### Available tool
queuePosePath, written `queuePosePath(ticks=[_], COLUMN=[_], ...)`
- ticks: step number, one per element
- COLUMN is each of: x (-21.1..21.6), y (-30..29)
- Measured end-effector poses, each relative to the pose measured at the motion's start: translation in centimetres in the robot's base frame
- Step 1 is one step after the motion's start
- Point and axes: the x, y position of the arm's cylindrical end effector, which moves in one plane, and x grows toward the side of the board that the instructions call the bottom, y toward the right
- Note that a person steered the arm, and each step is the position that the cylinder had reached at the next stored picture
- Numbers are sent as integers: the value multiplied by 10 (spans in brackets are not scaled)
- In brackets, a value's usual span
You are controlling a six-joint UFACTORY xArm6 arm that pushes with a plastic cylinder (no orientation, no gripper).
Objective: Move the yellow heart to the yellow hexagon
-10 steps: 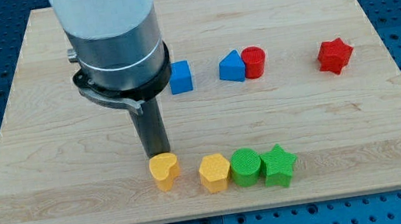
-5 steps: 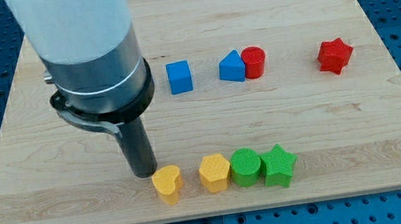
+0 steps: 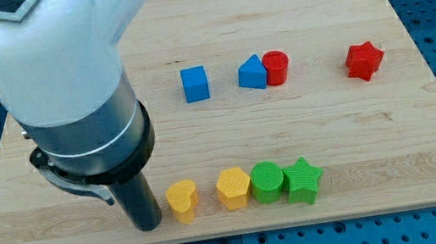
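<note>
The yellow heart (image 3: 182, 199) lies near the board's bottom edge, left of the yellow hexagon (image 3: 233, 188), with a small gap between them. My tip (image 3: 149, 227) is at the heart's left side, slightly lower, very close to it; I cannot tell whether they touch. The arm's wide body covers the board's left part.
A green cylinder (image 3: 267, 181) touches the hexagon's right side, and a green star (image 3: 303, 180) follows it. A blue cube (image 3: 195, 84), a blue triangle (image 3: 251, 73) against a red cylinder (image 3: 276, 67), and a red star (image 3: 364, 60) lie across the middle. The board's bottom edge (image 3: 233, 226) is close below the row.
My tip moved from above the heart, round its upper left, down to its left side. The heart has moved a little toward the board's bottom edge; the other blocks have not visibly moved.
</note>
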Motion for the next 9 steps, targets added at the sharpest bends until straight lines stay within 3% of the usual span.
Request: queuePosePath(ticks=[8,9], x=[0,15], y=[46,46])
